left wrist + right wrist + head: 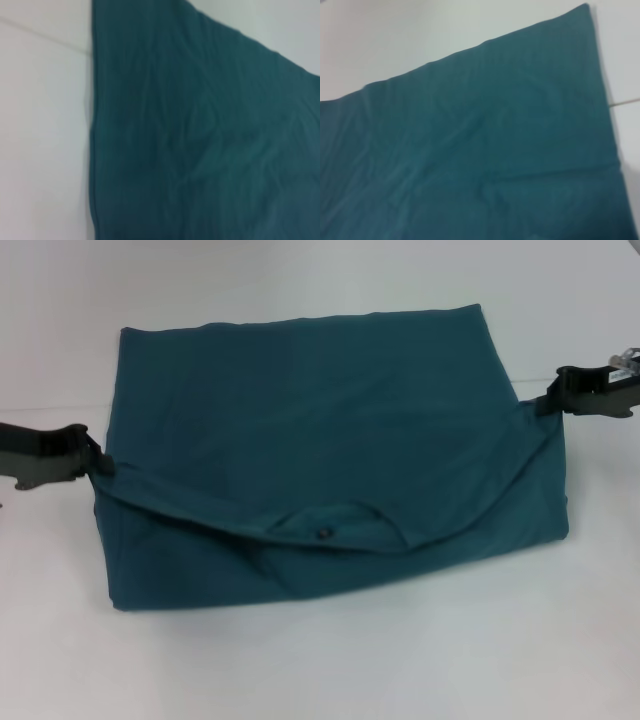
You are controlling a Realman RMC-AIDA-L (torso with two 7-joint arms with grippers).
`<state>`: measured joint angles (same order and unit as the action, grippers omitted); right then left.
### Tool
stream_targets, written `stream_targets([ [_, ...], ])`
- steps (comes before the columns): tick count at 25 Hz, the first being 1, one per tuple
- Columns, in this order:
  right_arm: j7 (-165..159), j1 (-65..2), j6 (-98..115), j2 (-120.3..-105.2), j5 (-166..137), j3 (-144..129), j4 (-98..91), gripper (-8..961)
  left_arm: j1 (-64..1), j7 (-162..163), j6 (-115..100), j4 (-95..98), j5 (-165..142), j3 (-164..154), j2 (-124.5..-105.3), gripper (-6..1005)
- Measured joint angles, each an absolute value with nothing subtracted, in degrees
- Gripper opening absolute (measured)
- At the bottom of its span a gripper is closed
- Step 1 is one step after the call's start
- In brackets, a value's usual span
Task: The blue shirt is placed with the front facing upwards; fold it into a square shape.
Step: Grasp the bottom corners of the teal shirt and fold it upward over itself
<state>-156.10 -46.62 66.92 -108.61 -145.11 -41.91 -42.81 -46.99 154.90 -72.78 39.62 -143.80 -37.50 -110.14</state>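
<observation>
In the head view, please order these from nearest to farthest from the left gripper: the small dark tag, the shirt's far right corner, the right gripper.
From the left gripper, which grips the shirt's left edge:
1. Small dark tag, near the front, middle.
2. Far right corner, at the back.
3. Right gripper, at the opposite edge.

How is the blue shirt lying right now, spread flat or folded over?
Folded over, partway. The blue shirt has a top layer draped across it, its sagging edge and collar near the front. The left claw and right claw pinch its side edges.

The shirt (485, 150) fills the lower frame, creased, one corner at upper right; bare white table (395, 35) lies at upper left.
</observation>
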Motion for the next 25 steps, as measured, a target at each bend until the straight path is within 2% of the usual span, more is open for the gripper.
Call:
stream_targets([
  [12, -158.68, -48.67, 56.94, -108.64, -148.84, -45.78, -40.51, 107, -47.77, 153.64, -62.47, 38.43, -144.14, -40.72, -110.33, 29],
  [19, -157.03, -51.70, 50.41, -108.99, -151.32, -47.65, -32.60, 115, -48.05, 151.06, -54.83, 36.79, -144.23, -46.56, -112.39, 29],
  [25, -159.30, -51.14, 49.31, -108.48, -151.68, -46.85, -33.38, 121, -47.88, 150.82, -53.69, 38.23, -144.22, -45.82, -112.19, 29],
])
